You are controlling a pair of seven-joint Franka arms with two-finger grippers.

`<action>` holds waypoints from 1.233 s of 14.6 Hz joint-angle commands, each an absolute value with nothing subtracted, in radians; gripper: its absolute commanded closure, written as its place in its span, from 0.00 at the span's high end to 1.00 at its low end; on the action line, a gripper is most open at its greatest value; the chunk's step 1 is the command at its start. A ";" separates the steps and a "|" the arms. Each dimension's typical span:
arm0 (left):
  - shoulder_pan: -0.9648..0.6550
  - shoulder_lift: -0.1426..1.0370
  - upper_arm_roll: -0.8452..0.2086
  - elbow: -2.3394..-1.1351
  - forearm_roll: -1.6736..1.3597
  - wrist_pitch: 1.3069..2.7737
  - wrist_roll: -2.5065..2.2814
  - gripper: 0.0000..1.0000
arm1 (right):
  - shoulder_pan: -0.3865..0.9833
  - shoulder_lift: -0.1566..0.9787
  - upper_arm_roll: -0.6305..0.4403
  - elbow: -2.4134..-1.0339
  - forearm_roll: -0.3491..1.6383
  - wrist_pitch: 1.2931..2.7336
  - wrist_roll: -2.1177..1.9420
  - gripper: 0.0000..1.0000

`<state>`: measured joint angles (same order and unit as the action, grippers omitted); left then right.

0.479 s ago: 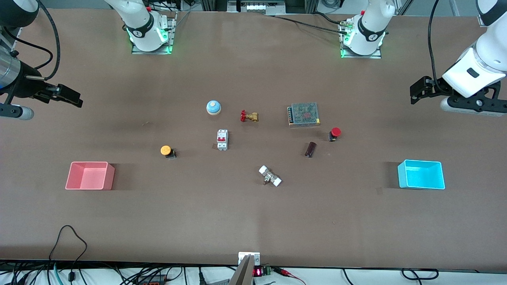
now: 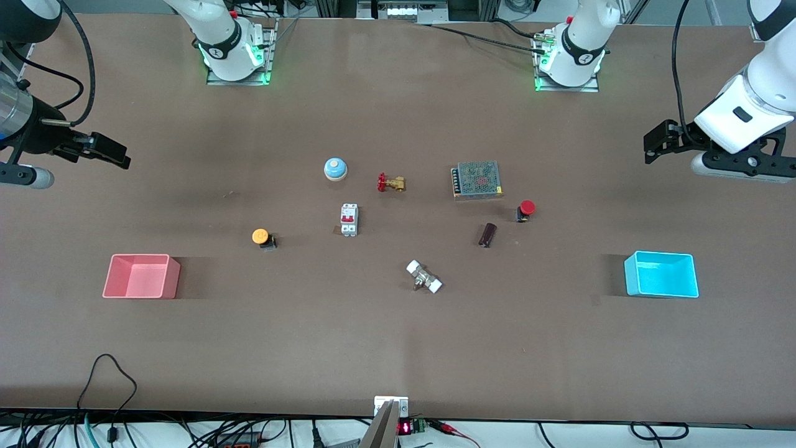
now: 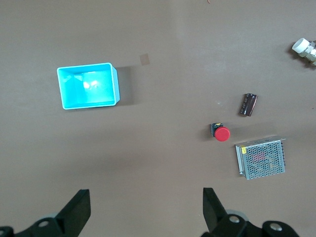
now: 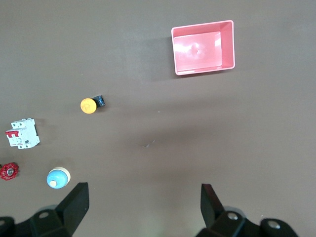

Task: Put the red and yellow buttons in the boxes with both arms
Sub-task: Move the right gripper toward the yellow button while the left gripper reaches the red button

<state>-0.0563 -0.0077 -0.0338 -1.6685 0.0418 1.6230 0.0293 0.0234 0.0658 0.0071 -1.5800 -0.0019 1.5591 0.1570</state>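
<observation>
Buttons first: your red button (image 2: 526,210) stands upright just nearer the front camera than the mesh-cased power supply (image 2: 477,180), at the supply's corner toward the left arm's end. Its long axis runs cap to body, with the red cap pointing up and the black body beneath it.

Your yellow button (image 2: 263,238) is well apart from the supply, toward the right arm's end and nearer the camera. It also stands upright, cap on top, black body beneath.

Cyan box (image 2: 661,274) sits well toward the left arm's end from the supply, nearer the camera. Pink box (image 2: 142,276) sits at the right arm's end.

Left gripper (image 2: 654,142) hovers over bare table toward the left arm's end from the supply; fingers spread wide, holding nothing, red button well clear of it. Right gripper (image 2: 111,151) hovers over the right arm's end, also wide open and empty, well apart from the yellow button.

Surface is a plain brown mat (image 2: 398,348); cables (image 2: 112,398) hang at the camera-side edge.
</observation>
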 commanded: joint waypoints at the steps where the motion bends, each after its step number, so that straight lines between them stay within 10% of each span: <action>1: -0.054 -0.018 -0.037 -1.674 0.054 1.614 0.052 1.00 | 0.035 0.077 -0.002 -1.569 0.008 1.555 0.152 1.00; 10: -0.145 0.187 -0.089 -1.678 0.048 1.489 -0.003 1.00 | 0.028 0.216 0.087 -1.617 0.006 1.664 0.169 1.00; 18: -0.198 0.259 -0.106 -1.954 0.041 1.997 -0.233 1.00 | 0.052 0.322 0.146 -1.763 -0.002 1.998 0.166 1.00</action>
